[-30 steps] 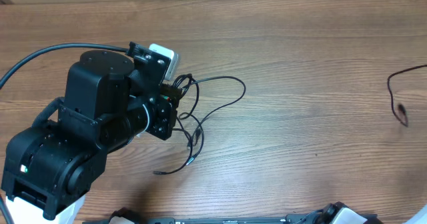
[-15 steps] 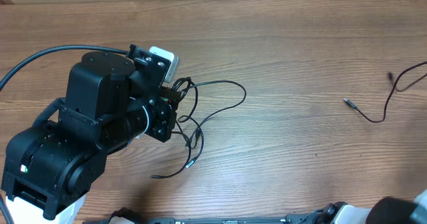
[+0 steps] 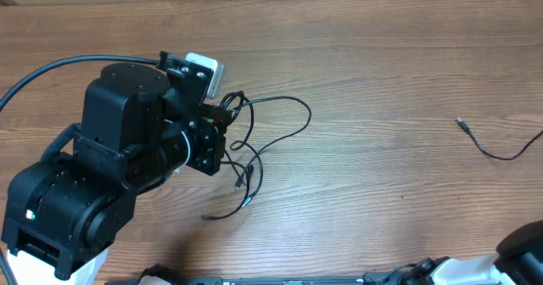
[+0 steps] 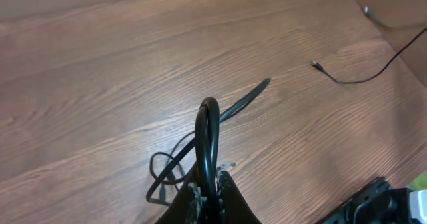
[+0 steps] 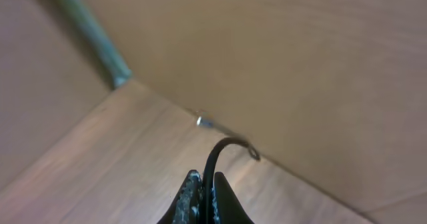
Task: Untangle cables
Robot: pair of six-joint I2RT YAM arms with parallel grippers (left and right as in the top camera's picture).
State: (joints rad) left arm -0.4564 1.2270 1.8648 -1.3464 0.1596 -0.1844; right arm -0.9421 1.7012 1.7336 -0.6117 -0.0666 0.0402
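Left gripper [image 4: 207,187] is clamping shut on a loop of the cables [image 4: 206,127], and the loop is standing up out of the jaws. The rest of the knot [image 3: 254,149] is hanging in the air from that gripper, with several loops crossing one another and loose ends trailing away from it.

One cord [image 3: 485,152] is hanging well apart from the left gripper, far to its right. I am judging this one already separated. Right gripper [image 5: 203,187] is pinching shut on a thin cord, likely that same one.

Task is looking partly done. The crossed loops beside the left gripper are waiting to be drawn apart.
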